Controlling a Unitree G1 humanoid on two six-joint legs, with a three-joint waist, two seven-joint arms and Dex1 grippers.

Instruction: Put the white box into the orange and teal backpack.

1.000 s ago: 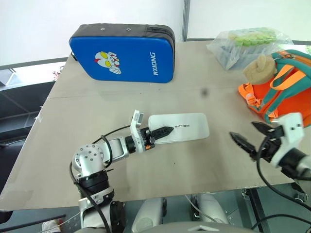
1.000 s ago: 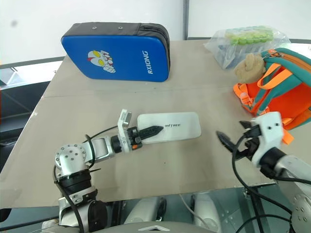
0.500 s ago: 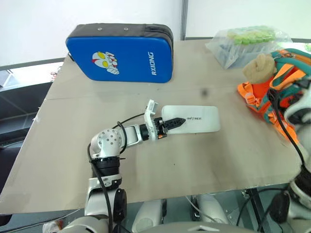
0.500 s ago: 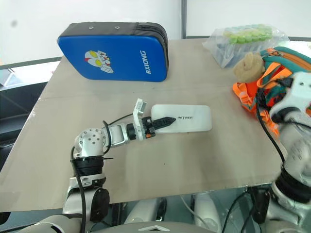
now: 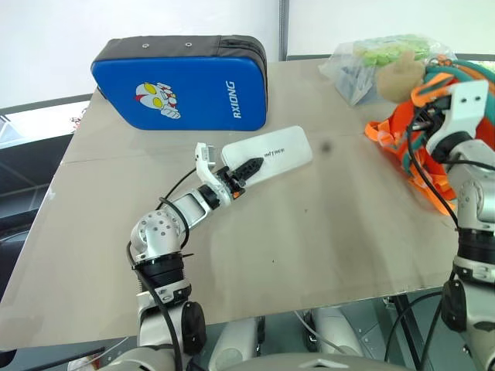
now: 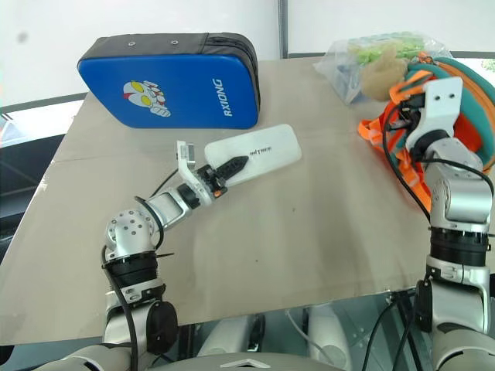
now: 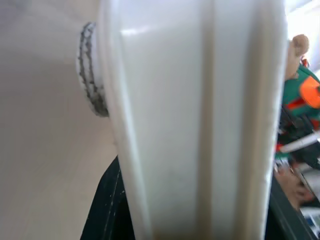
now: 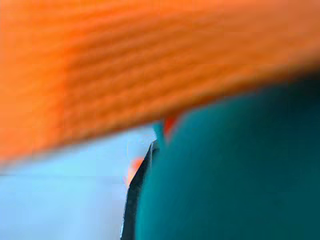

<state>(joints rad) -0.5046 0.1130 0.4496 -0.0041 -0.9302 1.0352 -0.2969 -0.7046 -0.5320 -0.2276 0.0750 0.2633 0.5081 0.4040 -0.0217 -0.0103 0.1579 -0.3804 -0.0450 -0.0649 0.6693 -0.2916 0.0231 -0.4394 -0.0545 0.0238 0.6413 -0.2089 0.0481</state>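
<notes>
Left gripper, nearest the body, is clamped on the near end of the white box, which it carries off the table with the far end tipped up toward the orange and teal backpack. Farther out on the right, the right gripper has closed on the backpack's orange strap loop at its upper part, apparently to lift and move the backpack. To do this step well, I would keep that pinch firm and lifted while the box travels across flat and end-first, aimed at the opening, not the dangling orange straps. Beyond, the blue padded case sits clear, and the plush toy and clear bag crowd the backpack's far side.
</notes>
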